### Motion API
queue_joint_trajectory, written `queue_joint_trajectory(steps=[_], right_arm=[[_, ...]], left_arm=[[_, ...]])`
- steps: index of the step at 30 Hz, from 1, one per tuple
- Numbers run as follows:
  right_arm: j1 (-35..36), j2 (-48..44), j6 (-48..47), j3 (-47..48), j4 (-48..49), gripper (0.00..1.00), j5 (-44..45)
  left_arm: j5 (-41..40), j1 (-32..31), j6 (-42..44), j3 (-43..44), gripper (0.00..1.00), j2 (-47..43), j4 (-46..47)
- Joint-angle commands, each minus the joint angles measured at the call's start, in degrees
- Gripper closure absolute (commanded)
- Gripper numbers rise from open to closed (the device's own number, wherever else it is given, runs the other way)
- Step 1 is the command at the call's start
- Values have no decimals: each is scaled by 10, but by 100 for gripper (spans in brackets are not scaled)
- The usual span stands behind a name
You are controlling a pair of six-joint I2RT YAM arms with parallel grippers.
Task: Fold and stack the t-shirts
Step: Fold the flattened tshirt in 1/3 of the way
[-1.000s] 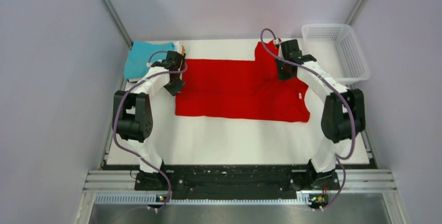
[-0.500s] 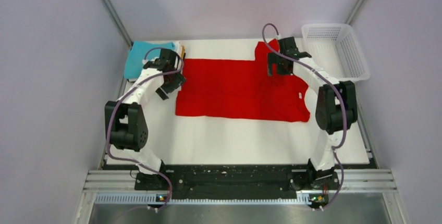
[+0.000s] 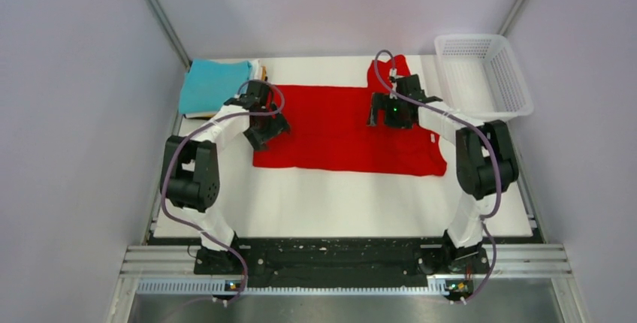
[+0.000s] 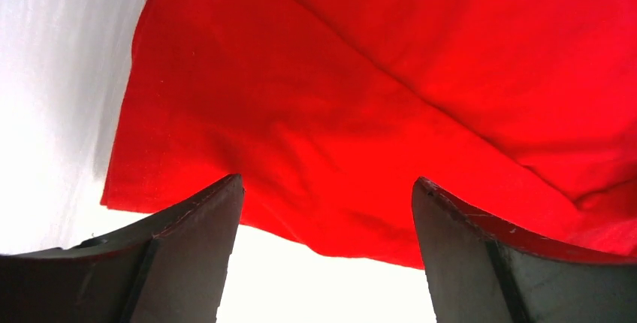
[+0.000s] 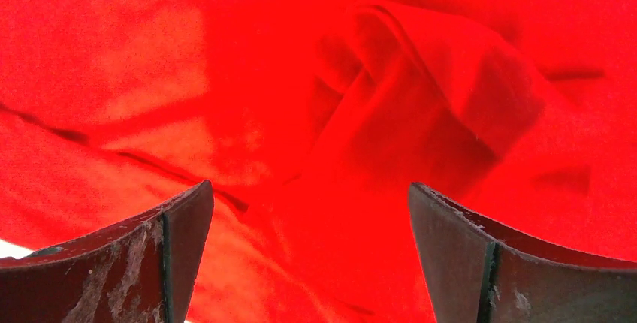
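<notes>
Centrally flat on the white surface (image 3: 338, 203): red t-shirt (image 3: 338, 131). Left tool (image 4: 327, 179) released, jaws wide, above its 9 o'clock edge; right tool (image 5: 309, 185) likewise released, near 1 o'clock sleeve. White surface showing beyond 6 o'clock edge.

One red t-shirt (image 3: 338, 135), one teal t-shirt (image 3: 212, 86), one basket (image 3: 520, 92), one left end effector (image 4: 327, 188), one right end effector (image 5: 312, 188).

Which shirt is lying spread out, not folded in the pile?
The red t-shirt, spread wide across the middle of the table. The teal shirt is folded small at the far left corner.
</notes>
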Motion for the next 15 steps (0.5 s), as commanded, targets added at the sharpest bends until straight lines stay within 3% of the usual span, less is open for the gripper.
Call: queue_joint_trajectory(steps=[1,9,15], right_arm=[[5,54,20,47,85,1,51],[1,141,-38,167,107,1,296],[1,164,-69,217,96,1,281]], left_arm=[[19,3,13,-30,13,17,40],[-4,4,29,-48,13,53,34],[-21,4,33,-47,13,55,30]])
